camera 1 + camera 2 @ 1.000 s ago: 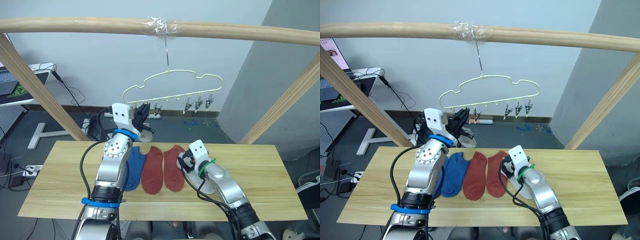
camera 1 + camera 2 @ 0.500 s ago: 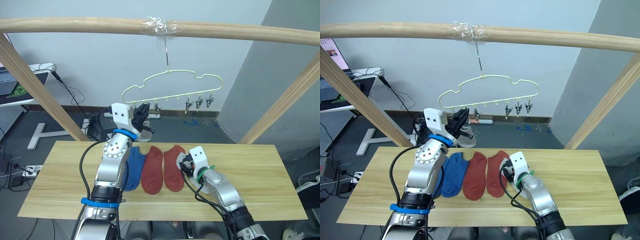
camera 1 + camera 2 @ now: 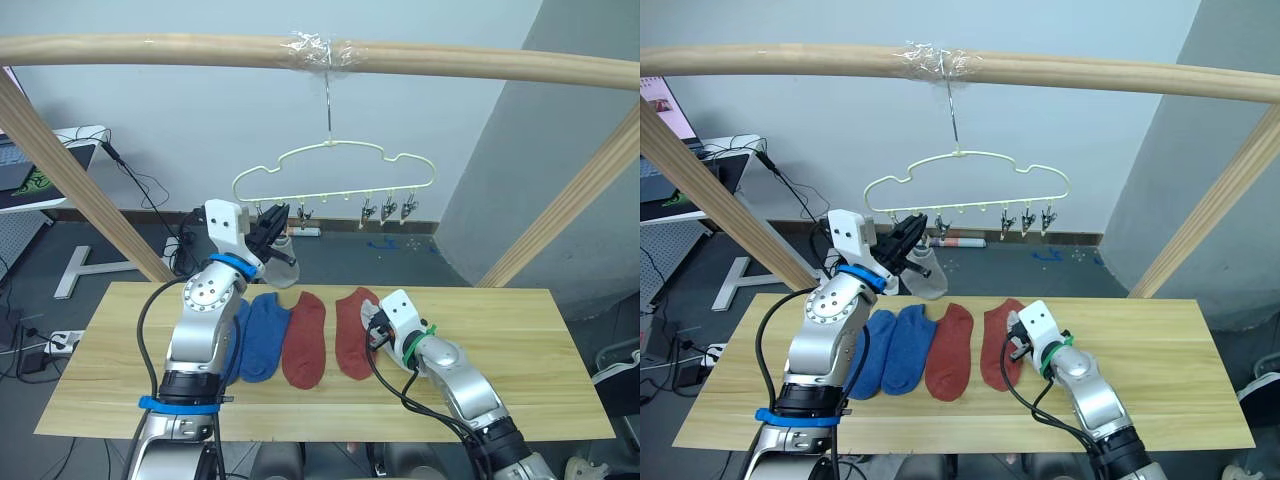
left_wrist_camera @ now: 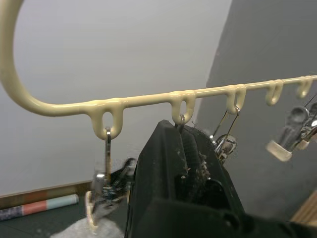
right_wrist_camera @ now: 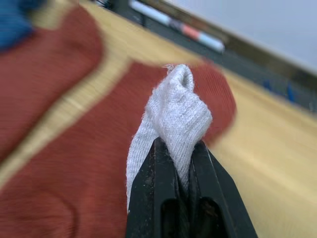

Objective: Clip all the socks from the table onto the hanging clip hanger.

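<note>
The left arm is raised, elbow bent, its left gripper (image 3: 908,238) up at the clip hanger (image 3: 330,167), fingers pressed together around a clip on the lower bar, with a light grey sock (image 3: 927,275) dangling just below. The right arm lies low over the table (image 3: 540,340), the right gripper (image 5: 179,163) pinching a 2nd grey sock (image 5: 176,119) above a rust-red sock (image 3: 356,320). 2 blue socks (image 3: 262,336) and another red sock (image 3: 304,340) lie flat alongside.
</note>
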